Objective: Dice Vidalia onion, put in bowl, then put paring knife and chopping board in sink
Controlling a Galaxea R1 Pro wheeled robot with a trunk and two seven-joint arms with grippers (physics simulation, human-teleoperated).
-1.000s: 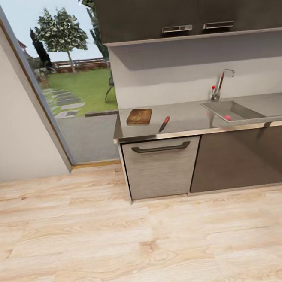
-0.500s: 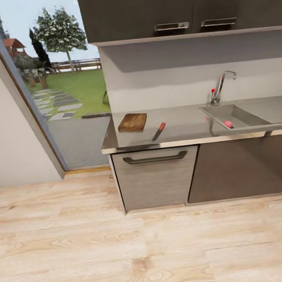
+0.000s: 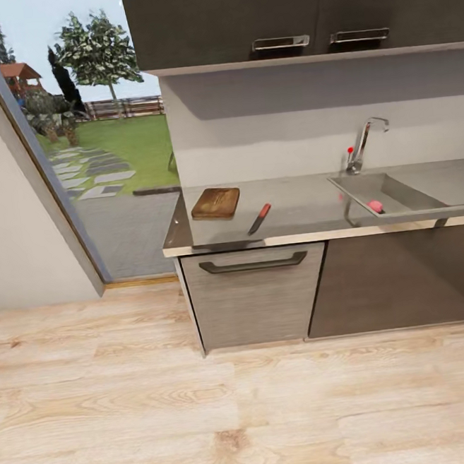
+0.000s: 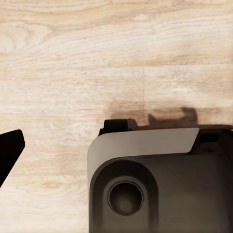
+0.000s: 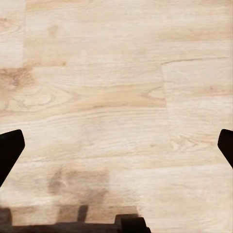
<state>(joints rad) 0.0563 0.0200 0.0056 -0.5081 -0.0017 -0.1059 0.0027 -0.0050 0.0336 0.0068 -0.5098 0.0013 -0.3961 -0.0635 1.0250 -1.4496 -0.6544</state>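
In the head view the dark brown chopping board [image 3: 216,203] lies near the left end of the grey countertop [image 3: 300,207]. The paring knife [image 3: 260,218], with its orange-red handle, lies just right of the board near the front edge. The small pinkish-red Vidalia onion [image 3: 376,206] rests in the steel sink [image 3: 398,189], below the chrome tap [image 3: 362,143]. The bowl is out of view. My right gripper [image 5: 116,145] hangs open over the wood floor, holding nothing. My left gripper [image 4: 116,145] also hangs over the floor above the robot's base, with one dark finger [image 4: 9,151] showing far out to the side.
Dark upper cabinets [image 3: 275,15] hang over the counter. A grey drawer front with a handle [image 3: 253,263] sits under the board and knife. A glass door [image 3: 97,153] to the garden stands left of the counter. Light wood floor [image 3: 207,419] stretches between me and the cabinets.
The whole head view has shifted as the camera moved; the counter now sits slightly further left and lower in the picture. Board, knife and onion have not moved on their surfaces.
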